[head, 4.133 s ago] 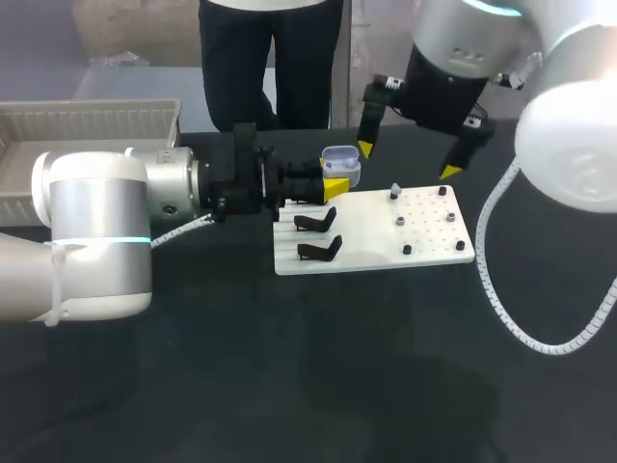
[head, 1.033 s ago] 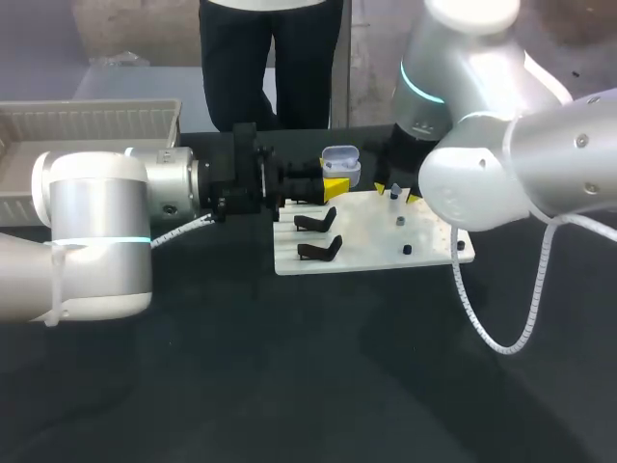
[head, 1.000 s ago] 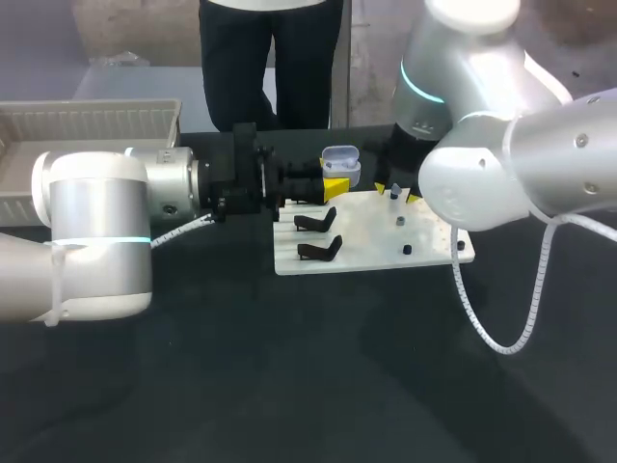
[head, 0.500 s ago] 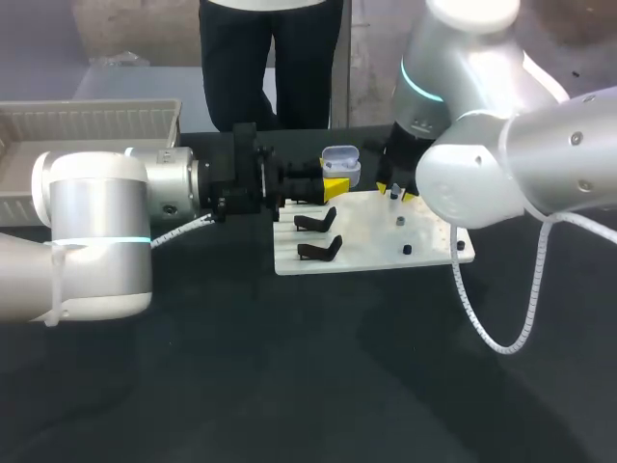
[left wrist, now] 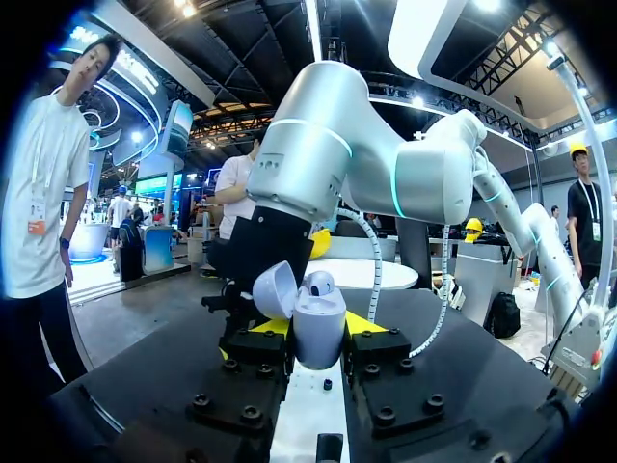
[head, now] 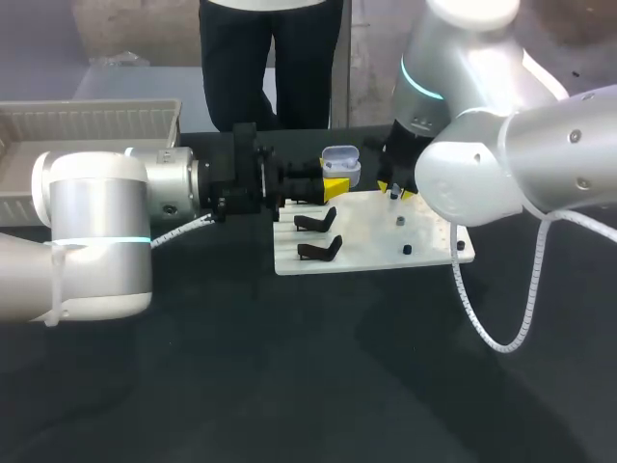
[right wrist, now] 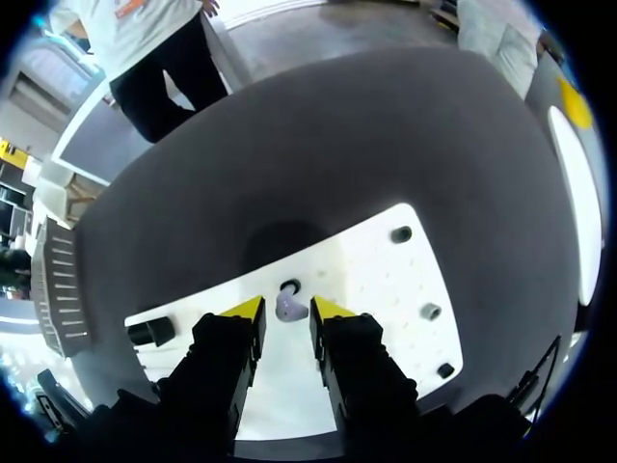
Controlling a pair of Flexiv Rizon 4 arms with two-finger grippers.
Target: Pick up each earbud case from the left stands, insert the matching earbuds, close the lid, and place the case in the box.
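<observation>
One small, light earbud [right wrist: 290, 306] stands between my right gripper's [right wrist: 286, 311] close-set yellow tips at the white board's [head: 366, 246] far edge. Whether they pinch it I cannot tell. It looks smooth and slippery, so I should squeeze its rounded body gently. My left gripper [left wrist: 318, 328] clamps the open case [head: 340, 164] just left.

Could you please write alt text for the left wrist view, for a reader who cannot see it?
The left gripper holds a pale lavender earbud case upright between its yellow-tipped fingers, lid open, with what looks like an earbud seated inside. The right arm stands close behind the case, above a dark table.
</observation>
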